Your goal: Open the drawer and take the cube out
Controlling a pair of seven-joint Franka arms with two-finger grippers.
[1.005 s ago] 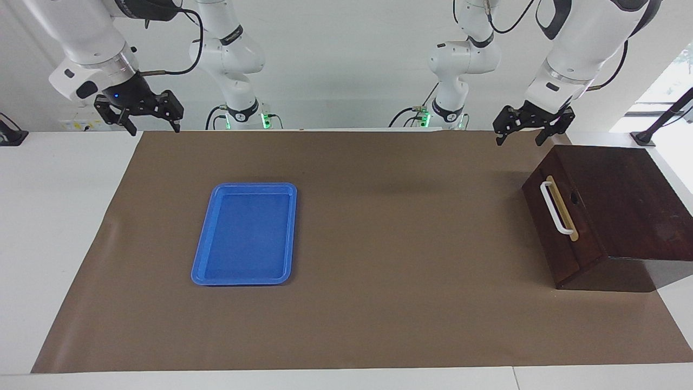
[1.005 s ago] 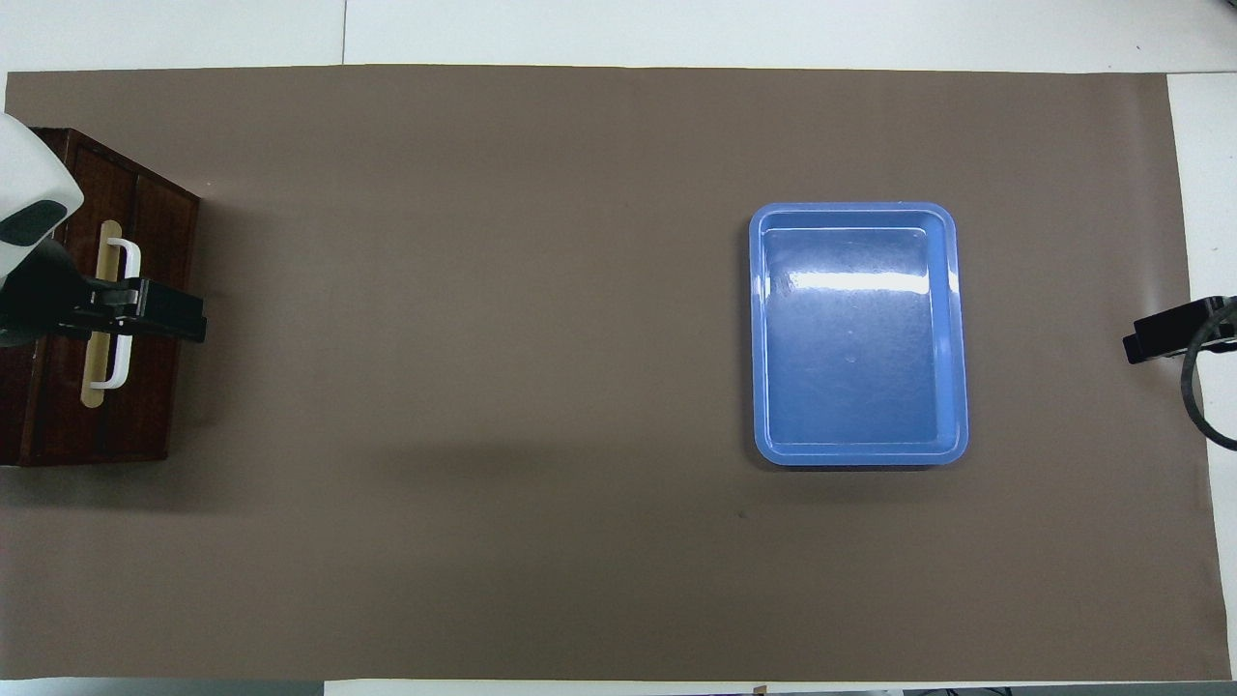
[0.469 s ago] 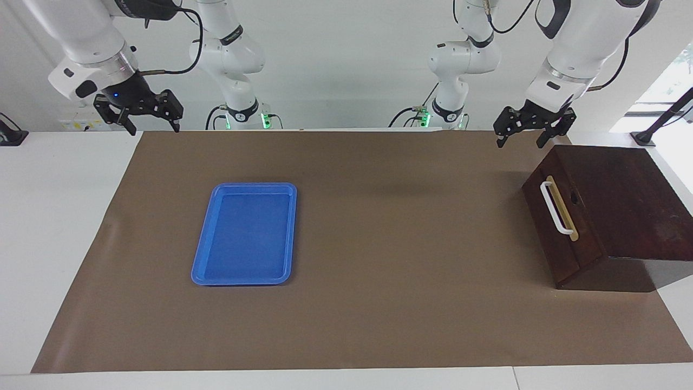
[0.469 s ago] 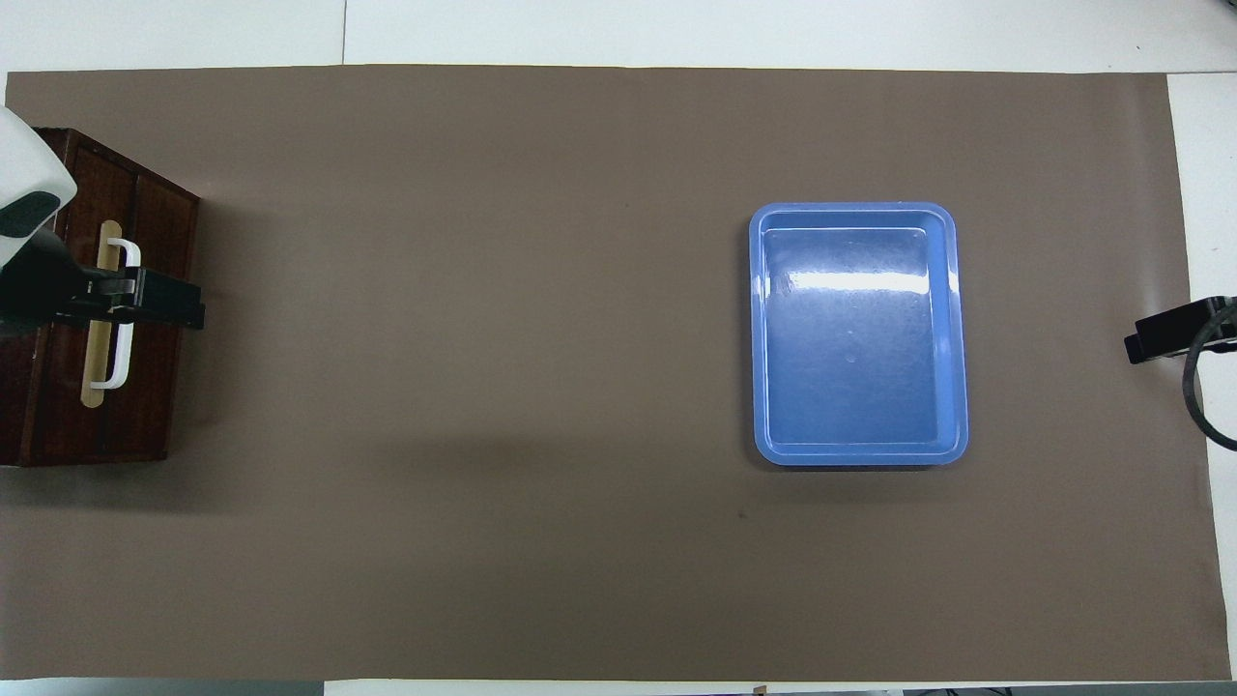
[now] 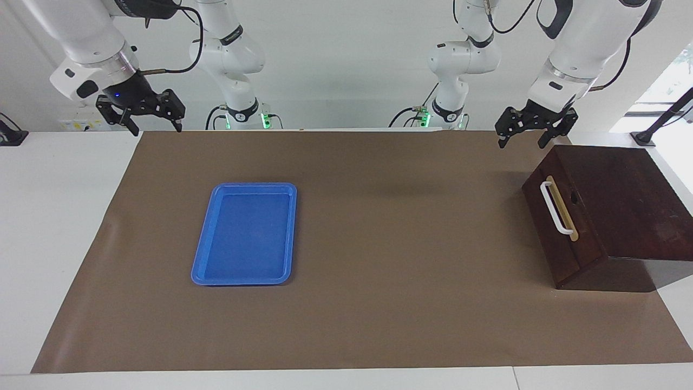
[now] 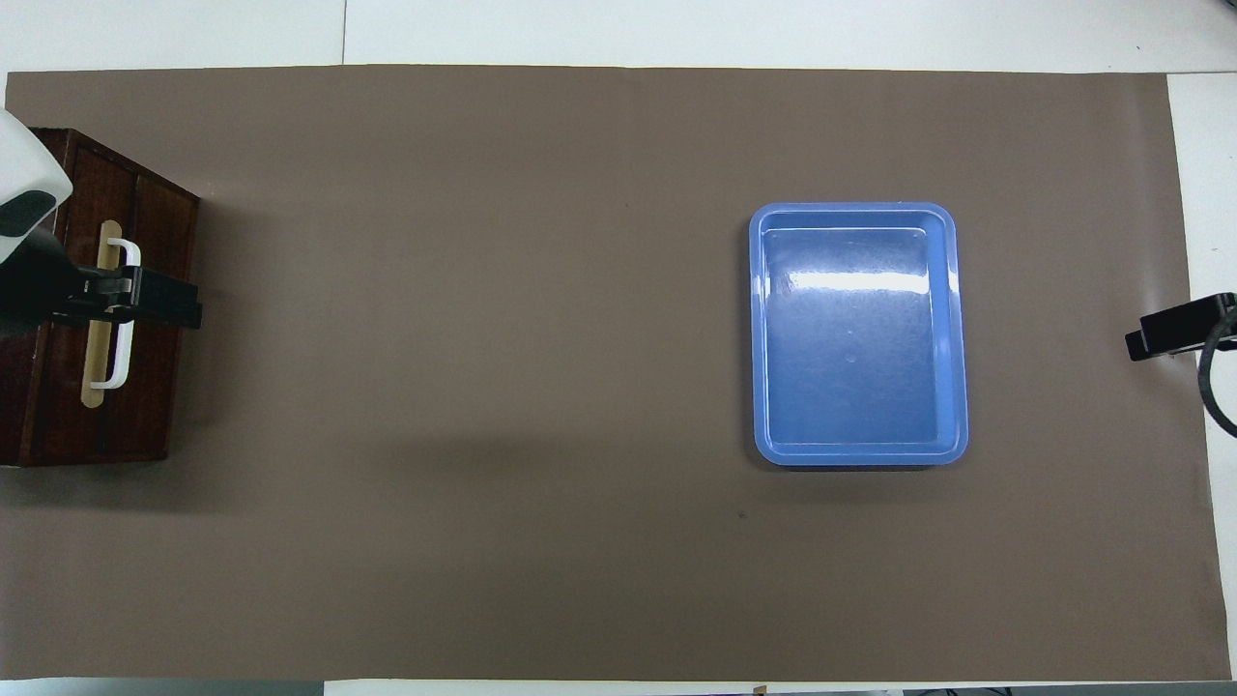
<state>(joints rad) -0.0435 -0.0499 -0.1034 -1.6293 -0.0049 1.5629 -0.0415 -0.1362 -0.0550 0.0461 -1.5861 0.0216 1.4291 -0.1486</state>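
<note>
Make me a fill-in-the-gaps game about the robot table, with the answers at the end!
1. The drawer is ____, so no cube shows.
2. The handle on the drawer is coloured ____.
3. The tray beside the right arm's end is coloured ____.
4. The left gripper hangs with fingers ____.

Answers: closed, white, blue, open
</note>
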